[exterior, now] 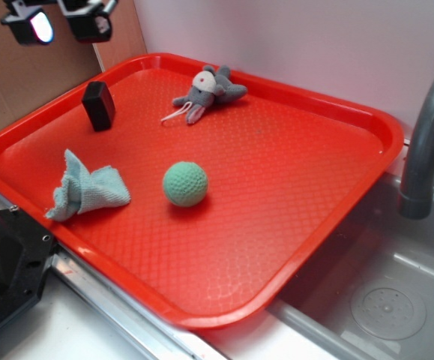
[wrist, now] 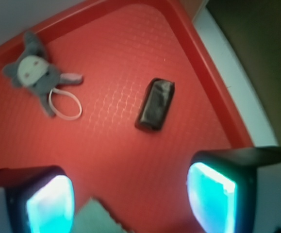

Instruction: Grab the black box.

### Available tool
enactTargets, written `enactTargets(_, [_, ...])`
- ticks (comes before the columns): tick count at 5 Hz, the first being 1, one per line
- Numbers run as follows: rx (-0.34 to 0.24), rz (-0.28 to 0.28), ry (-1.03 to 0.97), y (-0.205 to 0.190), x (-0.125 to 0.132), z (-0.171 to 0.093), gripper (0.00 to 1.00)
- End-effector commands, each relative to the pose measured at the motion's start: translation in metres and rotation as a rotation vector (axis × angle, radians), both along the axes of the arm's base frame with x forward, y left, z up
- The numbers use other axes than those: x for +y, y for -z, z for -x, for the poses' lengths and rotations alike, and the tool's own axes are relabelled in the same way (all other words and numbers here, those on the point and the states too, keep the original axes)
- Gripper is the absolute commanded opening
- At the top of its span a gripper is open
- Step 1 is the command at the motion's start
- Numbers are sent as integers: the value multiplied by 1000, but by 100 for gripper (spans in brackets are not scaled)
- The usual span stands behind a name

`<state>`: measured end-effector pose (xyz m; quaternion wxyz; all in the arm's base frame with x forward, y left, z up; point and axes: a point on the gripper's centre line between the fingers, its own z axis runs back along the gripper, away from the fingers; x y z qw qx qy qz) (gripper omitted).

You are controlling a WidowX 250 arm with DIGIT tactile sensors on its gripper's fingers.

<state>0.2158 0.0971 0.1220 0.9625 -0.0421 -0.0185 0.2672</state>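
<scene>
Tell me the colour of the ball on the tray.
Green, a pale minty shade with a dimpled surface; the ball shows best in the exterior view.

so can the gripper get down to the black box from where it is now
Probably yes: the gripper hangs open above the black box, which stands alone on the tray, nothing between them.

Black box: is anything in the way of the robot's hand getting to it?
Nothing visible. The open end effector hovers above the tray, with bare red surface between it and the box. The mouse and cloth sit off to the side.
</scene>
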Motion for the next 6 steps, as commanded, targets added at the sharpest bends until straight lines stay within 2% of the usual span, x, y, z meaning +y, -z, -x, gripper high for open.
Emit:
enactTargets(1, [19, 51, -172, 6, 7, -12, 100])
enactTargets(2, [15, 3, -245, 14, 8, -12, 100])
enactTargets(3, [31, -56, -233, 21, 21, -7, 100])
enactTargets(4, [31, -87, -256, 25, 35, -8, 100])
enactTargets(5, [38, -59, -306, 32, 45, -16, 100])
enactTargets(6, [77, -13, -346, 44, 44, -24, 100])
